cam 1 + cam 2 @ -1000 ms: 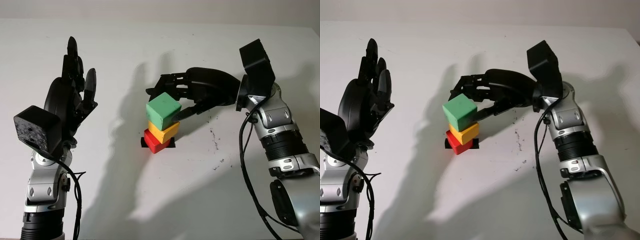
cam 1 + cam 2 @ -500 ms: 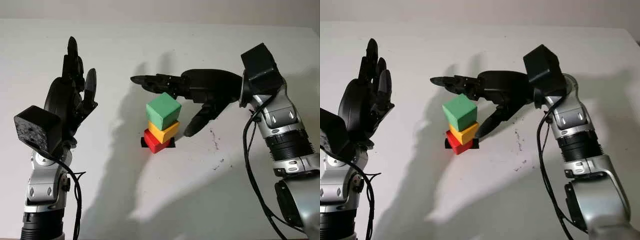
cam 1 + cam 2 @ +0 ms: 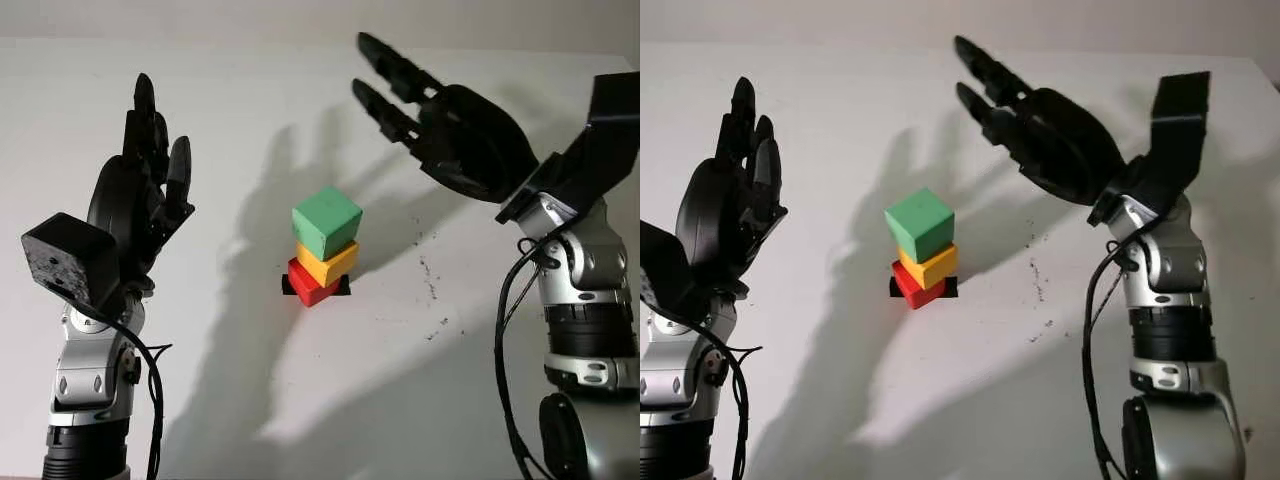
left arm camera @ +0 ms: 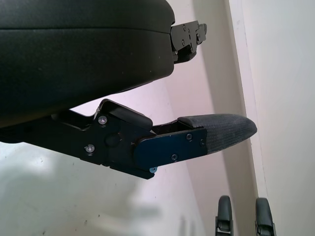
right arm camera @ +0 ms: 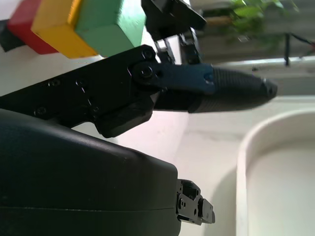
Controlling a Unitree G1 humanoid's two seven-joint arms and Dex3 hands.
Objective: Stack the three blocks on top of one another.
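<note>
A green block (image 3: 327,222) sits on a yellow block (image 3: 328,264), which sits on a red block (image 3: 312,283); the stack stands on a black mark (image 3: 343,287) in the middle of the white table (image 3: 400,380). The green block is turned a little against the two below. My right hand (image 3: 400,85) is open, raised above and to the right of the stack, well clear of it. My left hand (image 3: 150,170) is open and held up to the left of the stack. The same stack appears in the right wrist view, with the green block (image 5: 110,22) nearest the hand.
Small dark specks (image 3: 432,285) mark the table right of the stack. A pale rounded rim (image 5: 251,162) and some green leaves (image 5: 246,7) appear in the right wrist view beyond the hand.
My right hand let go of the green block, opened, then lifted up and back to the right. The stack stayed in place. The left hand has not moved.
</note>
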